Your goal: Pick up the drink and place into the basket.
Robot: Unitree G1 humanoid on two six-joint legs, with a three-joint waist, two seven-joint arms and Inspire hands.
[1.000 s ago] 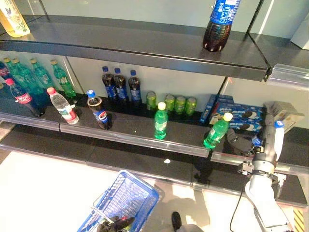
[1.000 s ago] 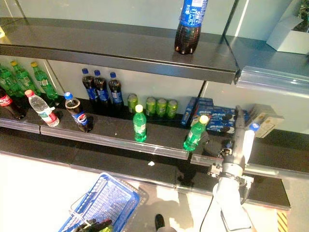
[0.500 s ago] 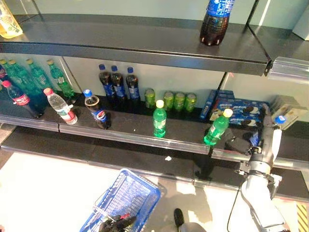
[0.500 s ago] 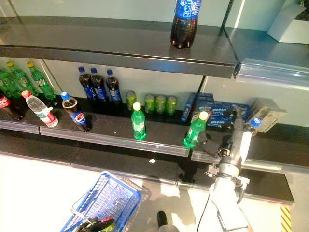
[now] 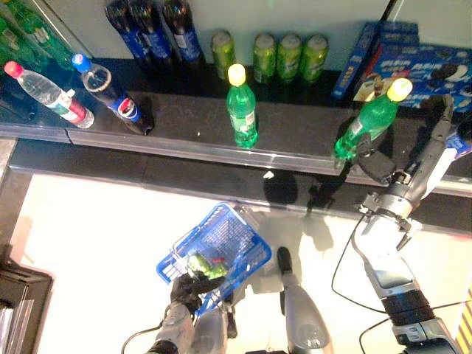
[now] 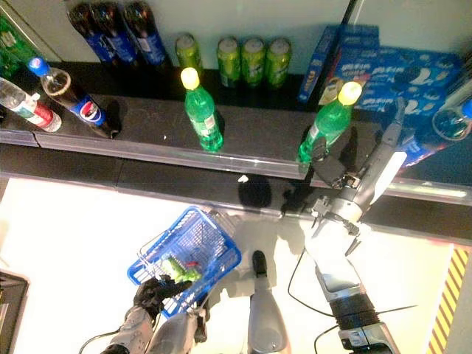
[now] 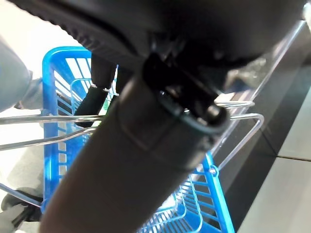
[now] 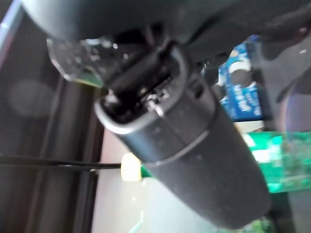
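A green drink bottle with a yellow cap (image 5: 372,118) stands tilted at the front of the dark shelf (image 5: 184,125), on the right. My right hand (image 5: 372,161) is right beside its lower part, with the thumb (image 8: 194,145) straight; the green label (image 8: 282,165) shows just past it. Low in the eye views, my left hand (image 5: 188,287) is curled round the wire handle (image 7: 233,116) of the blue basket (image 5: 236,232). A green item (image 5: 206,265) lies inside the basket.
A second green bottle (image 5: 242,110) stands mid-shelf. Left of it are a leaning cola bottle (image 5: 110,92) and a water bottle (image 5: 48,92). Green cans (image 5: 287,55), dark cola bottles (image 5: 155,29) and blue biscuit boxes (image 5: 413,66) line the back. A lower shelf ledge (image 5: 184,181) juts out.
The camera has tipped down, so the whole scene shifted. My right hand has moved in from the right to the yellow-capped bottle's lower part. The basket stays in my left hand.
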